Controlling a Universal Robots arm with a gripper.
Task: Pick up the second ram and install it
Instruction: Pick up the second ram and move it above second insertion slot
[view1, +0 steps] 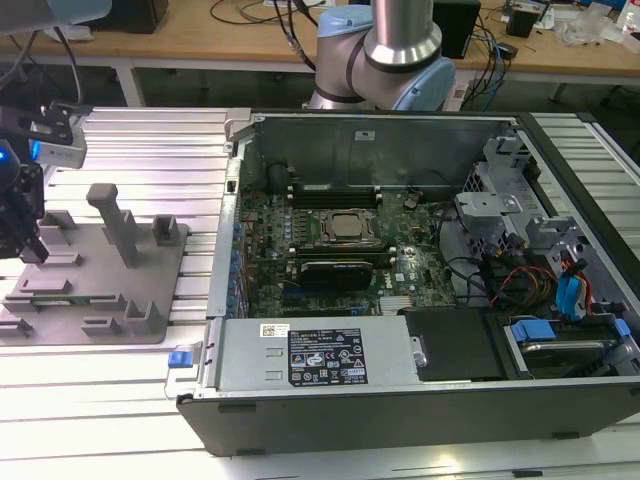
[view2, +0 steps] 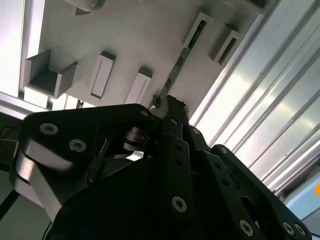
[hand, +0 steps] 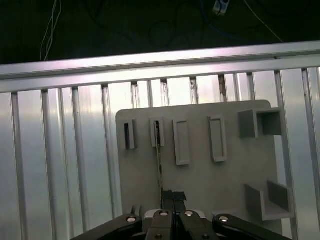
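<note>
One thin green stick, the second ram, stands on edge across the grey fixture plate, its far end seated in a slotted block on that plate. We see the gripper low over the plate, its fingers apparently pinched together on the stick. We judge that a crooked lift could bind the stick in the block, or let so thin an edge slip from the pinch. We cannot see the contact itself, hidden under the gripper's own body, and the stick's chips are lost edge-on.
</note>
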